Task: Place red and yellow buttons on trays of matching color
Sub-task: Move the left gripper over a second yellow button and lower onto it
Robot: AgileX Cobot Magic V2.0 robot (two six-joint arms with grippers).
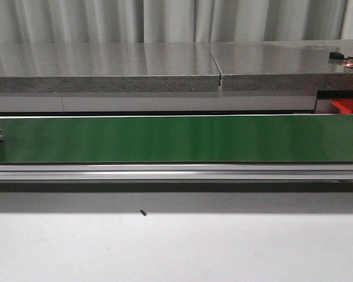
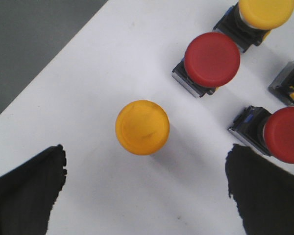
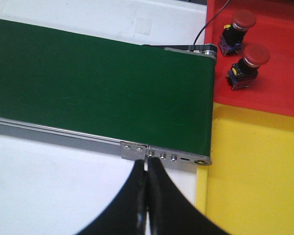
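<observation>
Hovering over the loose buttons on the white table [image 2: 88, 78], the left gripper [image 2: 146, 193] has its fingers spread wide, and a yellow button [image 2: 142, 127] stands cap-up between and just ahead of them, touched by neither. The step in hand looks to be picking that one up. To do it well, the arm should come straight down so the fingers straddle the cap evenly, staying clear of the red button [image 2: 211, 59] nearby and a second red button [image 2: 283, 134] just beside one finger.

The right gripper [image 3: 147, 196] waits with its fingers pressed together, holding nothing, above the end of the green conveyor belt [image 3: 98, 83]. Beyond that end lie the red tray [image 3: 284, 78], already carrying two red buttons, and the yellow tray [image 3: 255, 166], bare where visible.

The front view shows neither arm. A dark object at the belt's far left edge is cut off, possibly a button, but too little shows to tell.
</observation>
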